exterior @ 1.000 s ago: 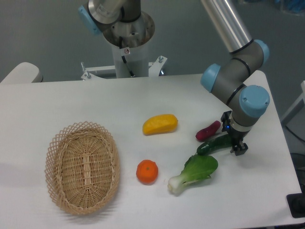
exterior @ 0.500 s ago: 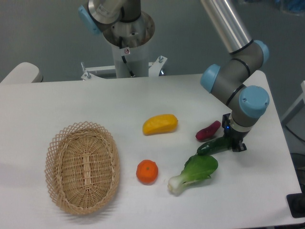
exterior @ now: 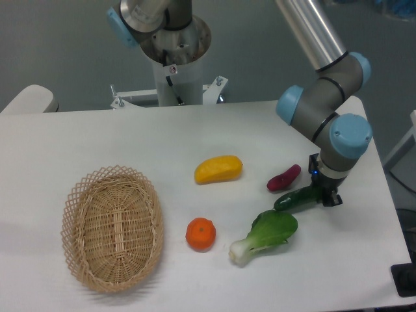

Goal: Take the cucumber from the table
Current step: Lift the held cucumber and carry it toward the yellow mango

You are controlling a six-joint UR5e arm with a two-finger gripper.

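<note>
Gripper (exterior: 323, 195) is seen clamped on the right end of the cucumber (exterior: 296, 198), fingers pinched on it; 1 s ago jaws were still straddling that end, since 0.5 s ago they've been brought in. Since then cucumber has been shifted a bit to the right w/ the arm, so the grasp is judged secure; whether the lift has begun and it's off the table (exterior: 130, 149) can't be told. Cucumber is held at approx. 4 o'clock of the table, w/ the purple veg (exterior: 284, 177) just at its 11 o'clock and the bok choy (exterior: 265, 235) near at its 7 o'clock. Yellow fruit (exterior: 218, 169), orange (exterior: 201, 234) and basket (exterior: 112, 227) are left untouched, further toward 9 o'clock
</note>
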